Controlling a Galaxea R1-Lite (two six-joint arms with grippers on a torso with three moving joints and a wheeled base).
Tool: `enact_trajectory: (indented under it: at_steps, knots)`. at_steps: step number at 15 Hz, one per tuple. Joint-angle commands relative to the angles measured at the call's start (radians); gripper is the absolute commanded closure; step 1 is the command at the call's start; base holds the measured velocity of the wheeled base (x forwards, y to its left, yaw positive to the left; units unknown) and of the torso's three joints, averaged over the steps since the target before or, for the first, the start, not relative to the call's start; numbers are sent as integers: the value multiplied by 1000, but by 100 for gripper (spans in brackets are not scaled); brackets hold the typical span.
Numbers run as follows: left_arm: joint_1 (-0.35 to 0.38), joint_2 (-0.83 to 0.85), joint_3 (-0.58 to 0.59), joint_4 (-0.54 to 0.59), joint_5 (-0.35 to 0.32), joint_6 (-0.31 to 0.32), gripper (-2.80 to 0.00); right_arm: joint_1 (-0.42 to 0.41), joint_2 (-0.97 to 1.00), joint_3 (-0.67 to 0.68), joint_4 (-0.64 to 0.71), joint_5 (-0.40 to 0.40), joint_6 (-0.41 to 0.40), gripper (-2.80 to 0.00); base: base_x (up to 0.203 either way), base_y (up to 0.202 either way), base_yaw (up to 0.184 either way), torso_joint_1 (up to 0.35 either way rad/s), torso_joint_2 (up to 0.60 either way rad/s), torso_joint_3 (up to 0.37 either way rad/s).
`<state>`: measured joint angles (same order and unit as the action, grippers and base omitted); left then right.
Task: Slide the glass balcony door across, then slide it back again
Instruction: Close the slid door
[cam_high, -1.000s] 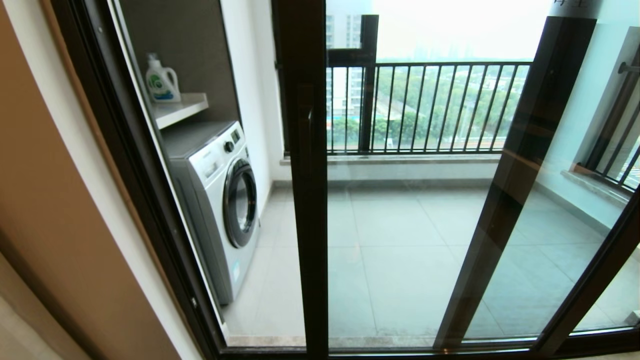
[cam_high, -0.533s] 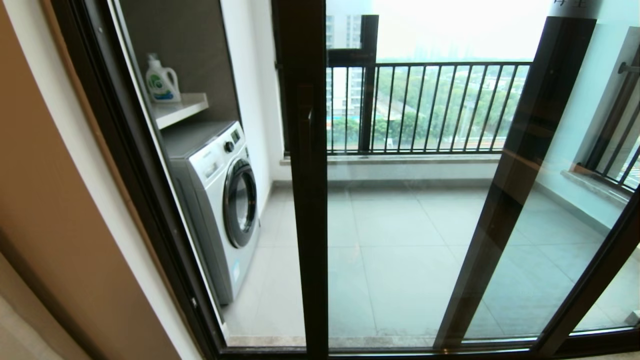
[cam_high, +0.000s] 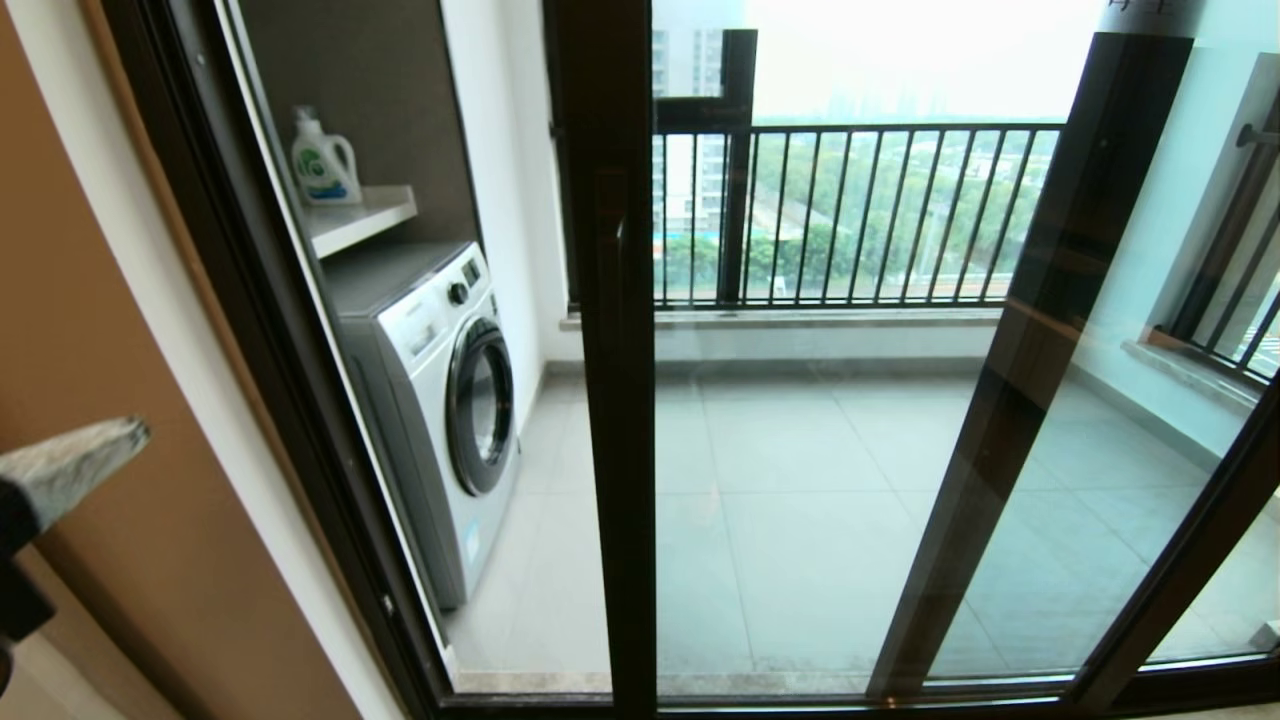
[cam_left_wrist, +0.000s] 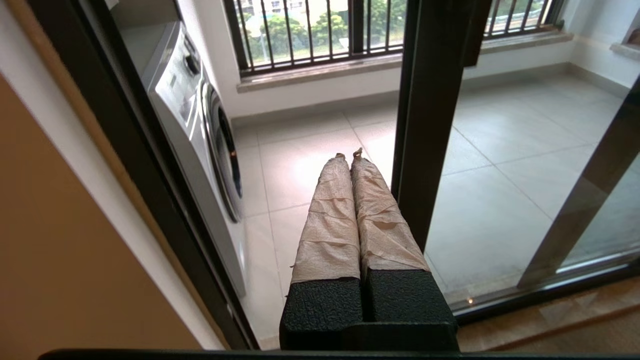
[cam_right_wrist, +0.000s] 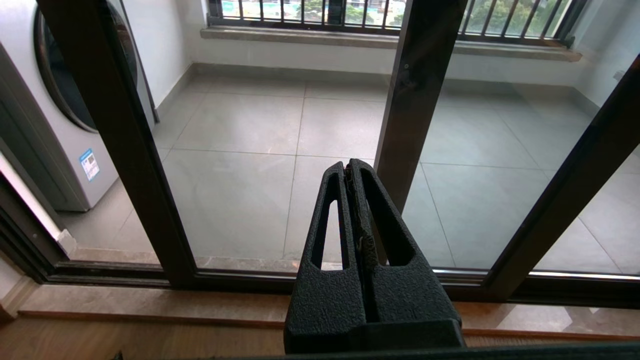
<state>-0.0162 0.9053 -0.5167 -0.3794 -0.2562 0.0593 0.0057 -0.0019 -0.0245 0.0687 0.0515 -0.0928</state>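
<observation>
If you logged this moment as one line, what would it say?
door: glass balcony door untouched | left gripper: shut, raised near door upright | right gripper: shut, low, idle | contact: none

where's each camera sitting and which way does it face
Head: high up, looking forward and down through the door at the washer; left pincer tip at the left edge.
Left wrist: behind the shut left pincer, facing door and washer.
Right wrist: low, behind the shut right pincer, facing the door's bottom track.
All three share the door upright and washer.

left gripper (cam_left_wrist: 348, 156): raised, fingers pressed together | right gripper (cam_right_wrist: 351, 165): fingers pressed together
</observation>
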Motion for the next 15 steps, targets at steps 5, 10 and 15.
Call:
enact_trajectory:
  at_steps: [5, 10, 15]
  knots:
    - [-143, 638, -382, -255, 85, -66, 0, 0, 2, 0, 0, 1, -1, 0, 0, 0, 0, 0, 0, 0]
    - [-309, 832, -686, -237, 249, -110, 0, 0, 2, 0, 0, 1, -1, 0, 0, 0, 0, 0, 0, 0]
    - [-468, 866, -740, -230, 266, -109, 0, 0, 2, 0, 0, 1, -1, 0, 0, 0, 0, 0, 0, 0]
